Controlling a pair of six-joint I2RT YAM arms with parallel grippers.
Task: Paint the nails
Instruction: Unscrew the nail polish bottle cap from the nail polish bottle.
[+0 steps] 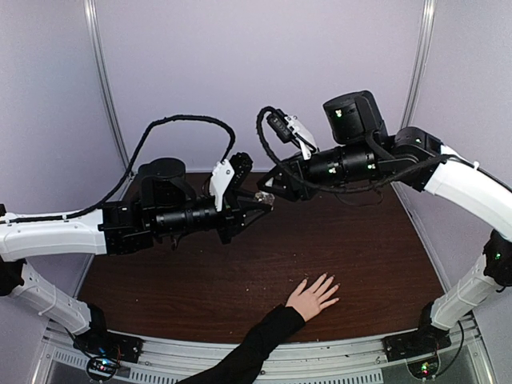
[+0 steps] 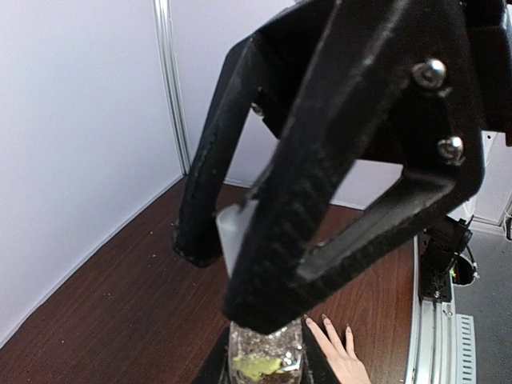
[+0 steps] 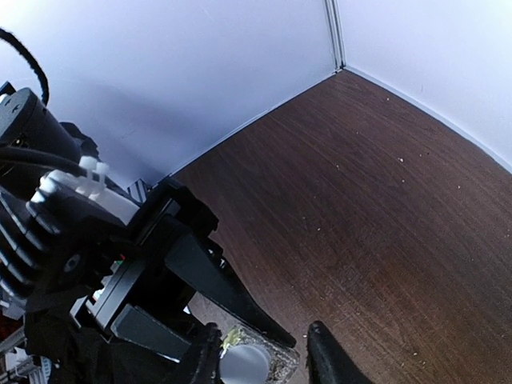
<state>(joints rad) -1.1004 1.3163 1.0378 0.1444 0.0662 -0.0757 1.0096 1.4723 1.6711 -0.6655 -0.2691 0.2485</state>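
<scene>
One bottle (image 2: 266,352) is clamped by the left gripper (image 2: 230,280). The right gripper (image 3: 264,356) is set about its cap (image 3: 244,362), grip undeterminable. One hand (image 1: 314,296), five fingers, is noted.

Bottle (image 2: 265,354) partly behind left claw (image 2: 232,282)

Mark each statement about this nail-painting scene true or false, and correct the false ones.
1. The hand lies flat on the table, fingers spread. True.
2. The bottle stands on the table beside the hand. False: the left gripper holds it up in the air.
3. The right gripper has a finger on each side of the bottle's white cap. True.
4. The sleeve is white. False: it is black.
5. One gripper is touching a fingertip. False: both grippers hang well above the table, far from the nails.
</scene>
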